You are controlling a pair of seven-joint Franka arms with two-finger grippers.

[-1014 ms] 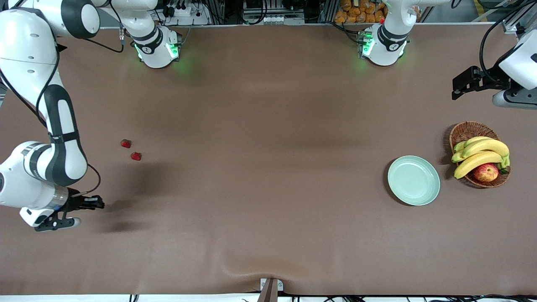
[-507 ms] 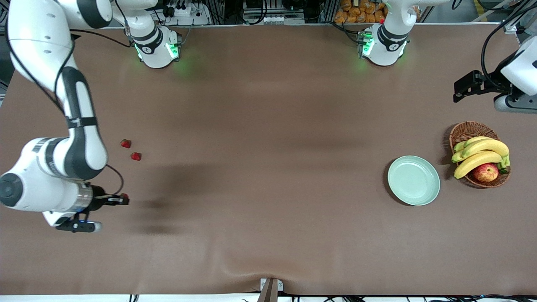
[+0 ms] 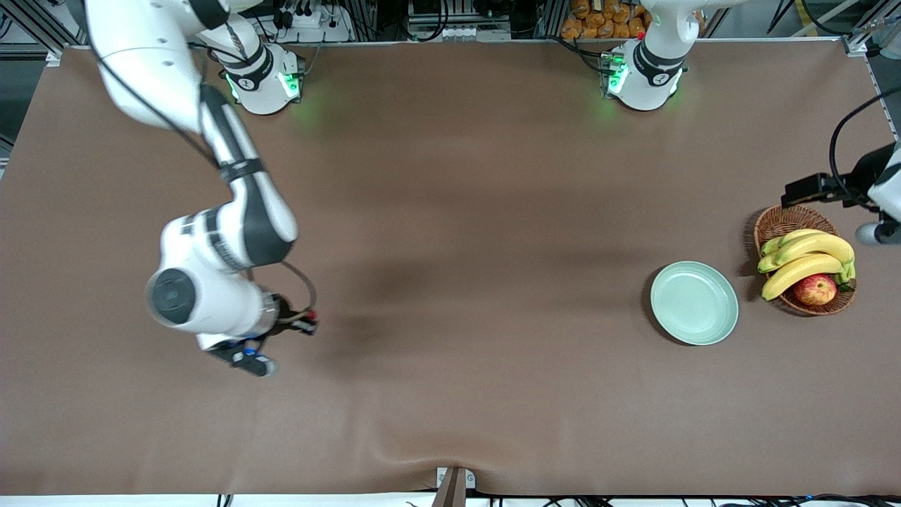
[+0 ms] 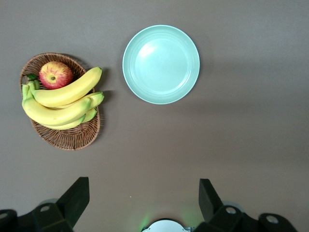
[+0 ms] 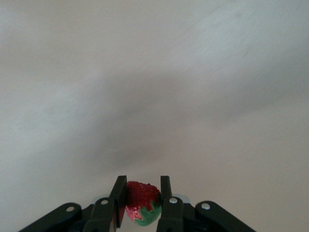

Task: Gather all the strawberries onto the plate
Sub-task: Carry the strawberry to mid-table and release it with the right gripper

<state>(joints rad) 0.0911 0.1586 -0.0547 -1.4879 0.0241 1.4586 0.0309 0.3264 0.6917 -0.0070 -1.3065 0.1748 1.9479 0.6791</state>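
My right gripper (image 3: 310,324) is shut on a strawberry (image 5: 142,200), red with a green top, pinched between both fingers and held over bare table toward the right arm's end. A speck of its red shows at the fingertips (image 3: 310,315). No other strawberries show; the right arm covers part of the table beside it. The pale mint-green plate (image 3: 694,303) lies empty toward the left arm's end, also seen in the left wrist view (image 4: 161,64). My left gripper (image 4: 143,193) hangs open and empty, high by the basket at the table's end (image 3: 806,188).
A brown wicker basket (image 3: 788,218) with bananas (image 3: 806,257) and an apple (image 3: 815,289) stands beside the plate, toward the table's end. The same basket (image 4: 72,137) appears in the left wrist view. Brown table stretches between the right gripper and the plate.
The right arm has swung toward the table's middle with the strawberry in its gripper and now covers the two berries seen on the table earlier. The left gripper has shifted closer to the basket.
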